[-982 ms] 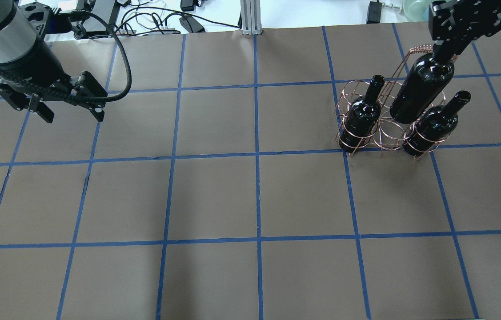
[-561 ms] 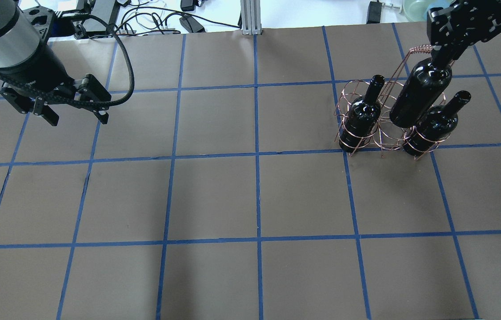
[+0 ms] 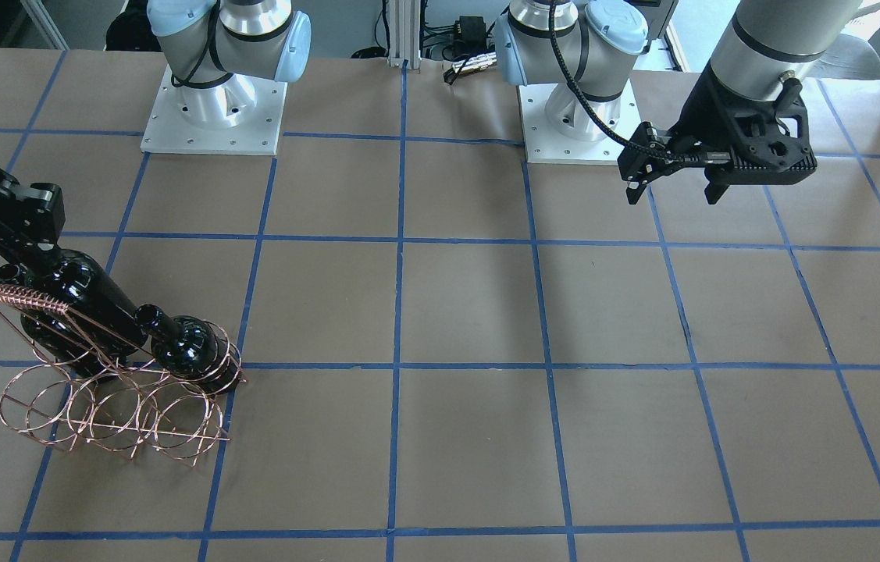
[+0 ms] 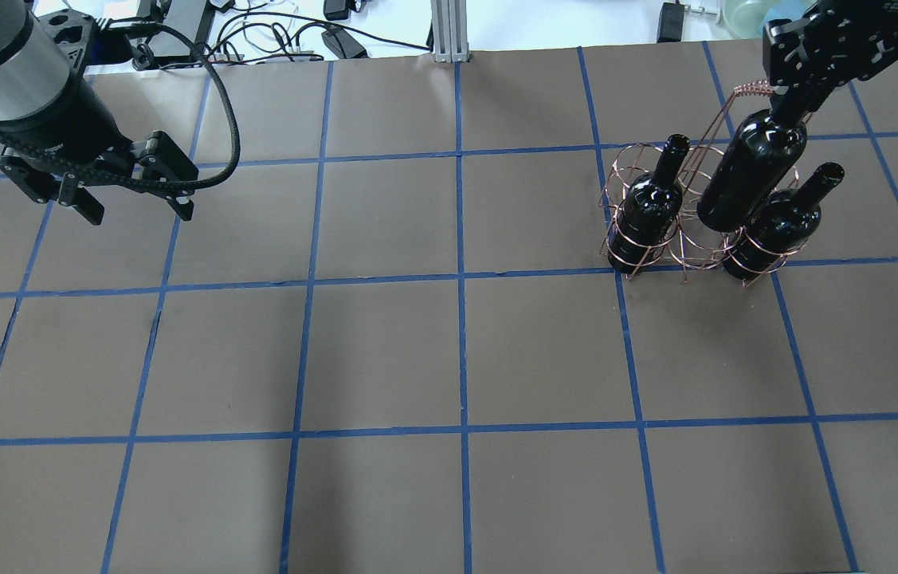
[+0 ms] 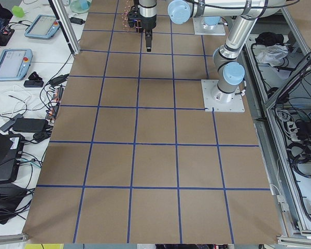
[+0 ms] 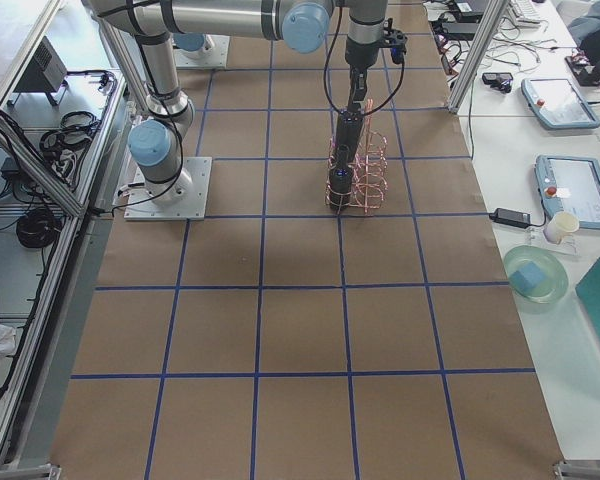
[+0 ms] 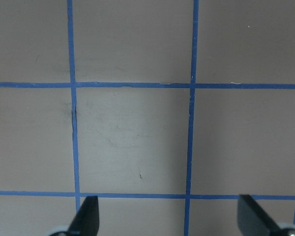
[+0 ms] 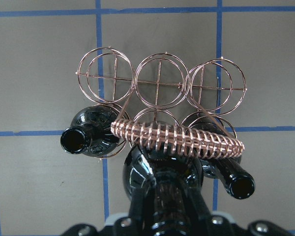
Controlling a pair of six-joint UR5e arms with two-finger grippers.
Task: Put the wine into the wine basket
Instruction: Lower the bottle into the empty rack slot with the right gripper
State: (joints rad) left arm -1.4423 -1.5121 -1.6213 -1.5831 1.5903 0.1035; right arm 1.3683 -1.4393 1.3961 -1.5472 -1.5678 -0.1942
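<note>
Right gripper point(image 4: 793, 102) clamped on the neck of the wine point(image 4: 751, 171). The bottle is upright, with its base at the middle ring of the wine basket point(image 8: 177, 138), robot-side row, between first seated bottle point(image 4: 648, 209) and second seated bottle point(image 4: 775, 225) in the outer rings. Can't tell if the base reaches the bottom. Left gripper point(image 4: 138, 211) has fingers apart and hovers over table point(image 4: 385, 351), well apart from the basket

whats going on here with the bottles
The right gripper holds a black wine bottle by its neck, with its base at the middle slot of the copper wire basket, between two bottles already seated there. The left gripper is open and empty over the table, far from the basket.
</note>
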